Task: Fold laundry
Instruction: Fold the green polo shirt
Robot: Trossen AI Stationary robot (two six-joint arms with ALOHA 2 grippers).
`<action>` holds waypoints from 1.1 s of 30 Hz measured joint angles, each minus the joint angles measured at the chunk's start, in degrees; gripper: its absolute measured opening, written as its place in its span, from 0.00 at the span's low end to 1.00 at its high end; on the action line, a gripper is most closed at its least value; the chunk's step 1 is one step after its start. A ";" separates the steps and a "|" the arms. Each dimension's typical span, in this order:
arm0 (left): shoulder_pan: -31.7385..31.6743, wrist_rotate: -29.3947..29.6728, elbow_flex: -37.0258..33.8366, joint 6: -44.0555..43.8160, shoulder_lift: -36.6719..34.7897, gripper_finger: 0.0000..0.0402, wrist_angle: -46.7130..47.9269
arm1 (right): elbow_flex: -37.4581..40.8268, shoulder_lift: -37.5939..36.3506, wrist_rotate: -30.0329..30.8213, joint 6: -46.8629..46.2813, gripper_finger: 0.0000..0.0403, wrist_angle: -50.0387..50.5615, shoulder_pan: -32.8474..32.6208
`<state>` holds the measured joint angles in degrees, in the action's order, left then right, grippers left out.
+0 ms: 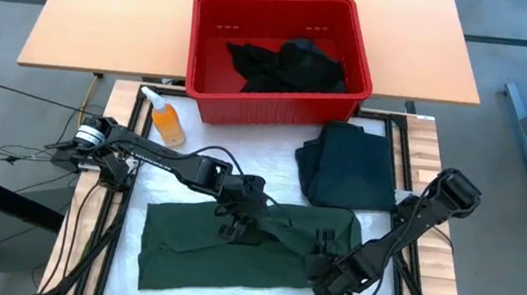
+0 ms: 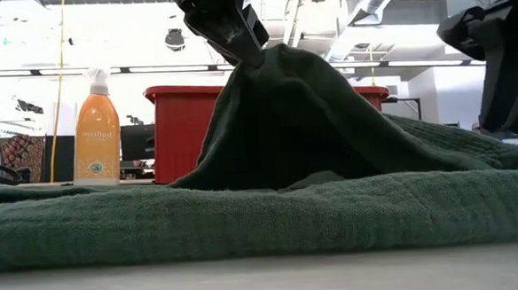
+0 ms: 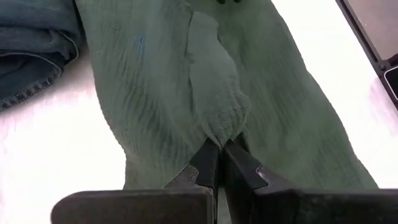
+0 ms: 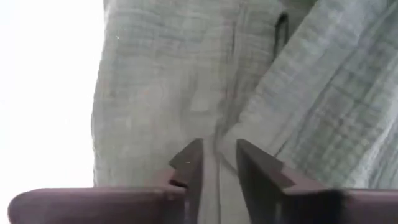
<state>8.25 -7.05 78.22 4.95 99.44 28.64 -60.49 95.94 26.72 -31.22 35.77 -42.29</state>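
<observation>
1 green shirt [image 1: 221, 248] of crinkled, ribbed cloth sprawls along the bench's [image 1: 116, 281] front edge, its middle pulled up into a tent-like peak. The left gripper [image 3: 217, 146] is clamped tight on that peak, the cloth puckering at its tips. The right gripper [image 4: 216, 155] sits low over the shirt's right end with a narrow gap between its fingers; whether cloth lies in it I cannot tell. 1 darker folded garment [image 1: 352, 163] lies at the right edge; black garments [image 1: 289, 65] sit crumpled in the red bin [image 1: 209, 60]
</observation>
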 joint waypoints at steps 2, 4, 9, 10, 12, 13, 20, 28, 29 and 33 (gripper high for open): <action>0.00 -0.13 0.00 0.16 0.00 0.00 0.00 | 0.00 0.00 0.01 -0.01 0.38 0.25 0.42; 0.00 -0.51 0.00 0.42 0.00 0.00 0.00 | 0.00 0.49 0.37 -0.63 0.45 0.15 0.98; 0.00 -0.74 0.00 0.32 0.00 0.00 0.04 | 0.02 4.23 0.35 -3.06 0.57 -0.34 2.41; 0.00 -0.76 0.00 0.02 0.00 0.00 0.07 | 0.02 5.04 0.35 -3.77 0.58 -0.69 2.56; 0.00 -1.09 0.00 -0.22 0.00 0.00 0.07 | 0.02 5.98 0.37 -5.73 0.59 -0.62 2.85; 0.00 -1.53 0.00 -0.35 0.00 0.00 0.09 | 0.02 6.39 0.37 -6.81 0.58 -0.39 3.03; 0.00 -1.79 0.00 -0.87 0.00 0.00 0.11 | 0.02 6.43 0.30 -9.31 0.34 0.00 3.09; 0.00 -1.84 0.00 -0.08 0.00 0.00 0.09 | -3.19 6.36 -2.73 -9.42 0.06 5.25 3.07; 0.00 -1.86 0.00 -0.04 0.00 0.00 0.09 | -4.39 6.36 -2.73 -9.42 0.06 7.80 3.07; 0.00 -1.87 0.00 0.59 0.00 0.00 -0.61 | -10.47 6.36 -2.82 -8.94 0.08 20.72 3.07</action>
<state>8.25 -8.92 78.22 5.54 99.44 28.04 -70.96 102.30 23.90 -40.17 56.49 -39.22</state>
